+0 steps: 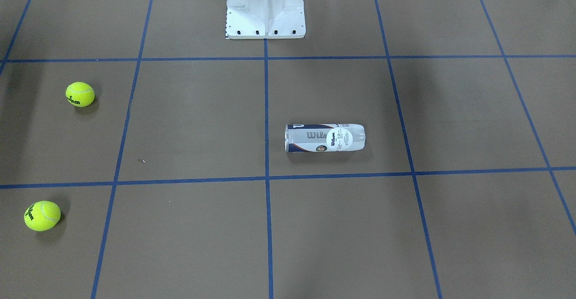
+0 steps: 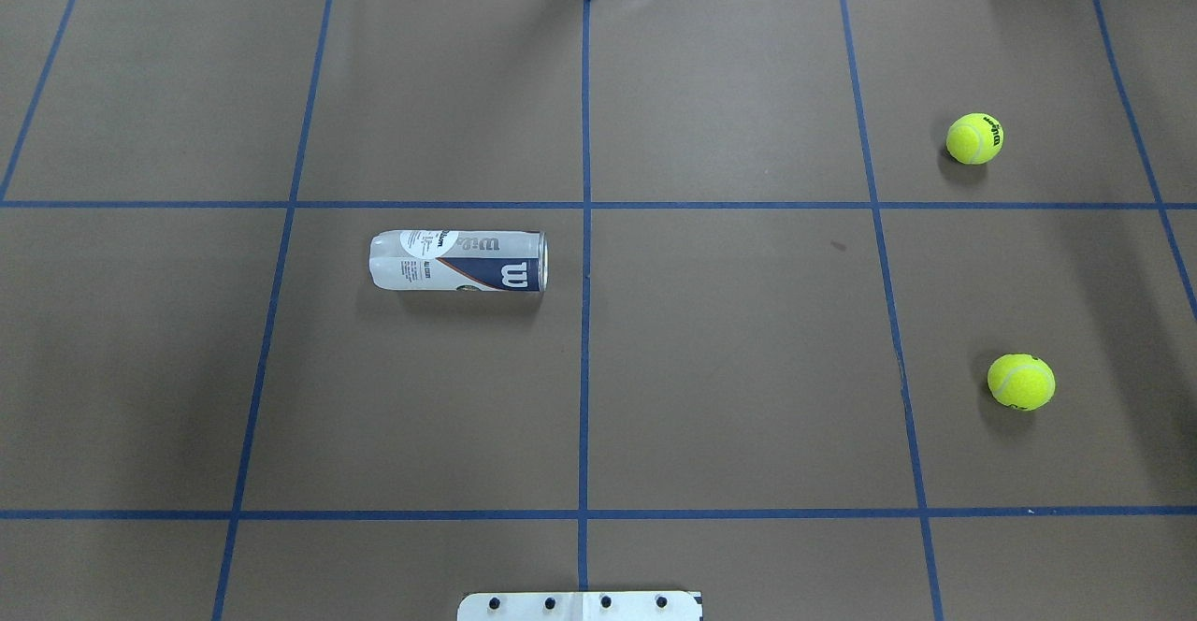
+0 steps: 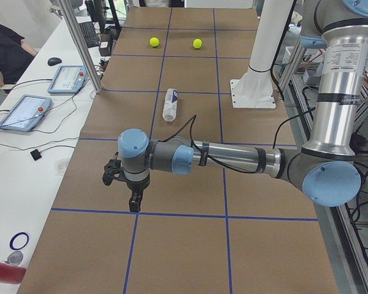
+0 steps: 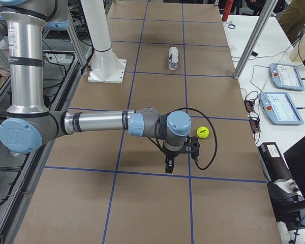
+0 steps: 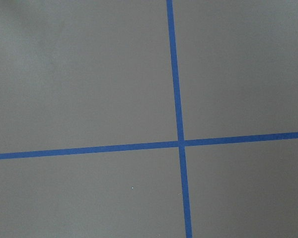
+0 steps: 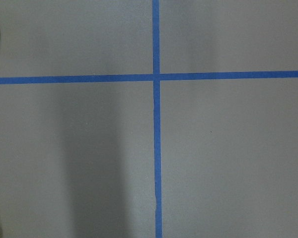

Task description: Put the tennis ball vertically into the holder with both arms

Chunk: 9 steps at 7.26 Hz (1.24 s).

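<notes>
The holder [image 1: 324, 138] is a clear Wilson can with a navy-and-white label, and it lies on its side on the brown table. It also shows in the overhead view [image 2: 458, 262], left of the centre line. Two yellow tennis balls [image 2: 974, 138] [image 2: 1021, 382] rest far off on the right side, and both show in the front-facing view [image 1: 80, 94] [image 1: 42, 215]. My left gripper [image 3: 134, 203] hangs over the table's left end and points down. My right gripper [image 4: 169, 165] hangs over the right end, beside one ball [image 4: 203, 132]. I cannot tell whether either is open or shut.
The white pedestal base [image 1: 265, 20] stands at the robot's side of the table. Blue tape lines [image 2: 585, 228] split the table into squares. Side tables hold tablets [image 3: 26, 112] [image 4: 282, 108] and cables. Both wrist views show table and tape, and the right one also shows the edges of the two balls.
</notes>
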Motion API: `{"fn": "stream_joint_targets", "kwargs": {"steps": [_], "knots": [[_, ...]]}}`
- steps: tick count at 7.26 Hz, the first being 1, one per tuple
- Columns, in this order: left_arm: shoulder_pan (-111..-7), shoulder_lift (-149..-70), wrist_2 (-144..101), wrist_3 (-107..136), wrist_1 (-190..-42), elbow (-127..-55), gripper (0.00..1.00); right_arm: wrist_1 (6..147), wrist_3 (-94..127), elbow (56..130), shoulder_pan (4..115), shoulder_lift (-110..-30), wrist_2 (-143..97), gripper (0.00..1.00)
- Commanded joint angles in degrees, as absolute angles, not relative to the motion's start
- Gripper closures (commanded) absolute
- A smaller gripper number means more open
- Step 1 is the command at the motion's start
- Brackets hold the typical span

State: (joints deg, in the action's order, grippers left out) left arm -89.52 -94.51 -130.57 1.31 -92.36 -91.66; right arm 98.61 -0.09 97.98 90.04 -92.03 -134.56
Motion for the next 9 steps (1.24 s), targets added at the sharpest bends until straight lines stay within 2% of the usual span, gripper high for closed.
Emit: {"fn": "stream_joint_targets", "kwargs": {"steps": [1,4,7,9], "knots": [[-89.0,-95.9,-131.8,1.6,-93.1,-96.7,0.01,98.6,-0.1,98.0,90.3,-91.8,-134.6,0.01],[-84.3,-97.5,-136.4,2.3,-101.0,-104.3,0.01,98.7,0.0,98.2,90.5,-91.3,-134.6,0.01],[-67.1,-110.6,-135.3,2.3,-96.8,-104.1,0.02,98.7,0.1,98.2,90.9,-91.1,-134.6,0.01],[-59.4,-120.1,-134.7,1.3,-92.5,-102.8,0.01,98.6,0.0,98.6,90.9,-91.0,-134.6,0.01]]}}
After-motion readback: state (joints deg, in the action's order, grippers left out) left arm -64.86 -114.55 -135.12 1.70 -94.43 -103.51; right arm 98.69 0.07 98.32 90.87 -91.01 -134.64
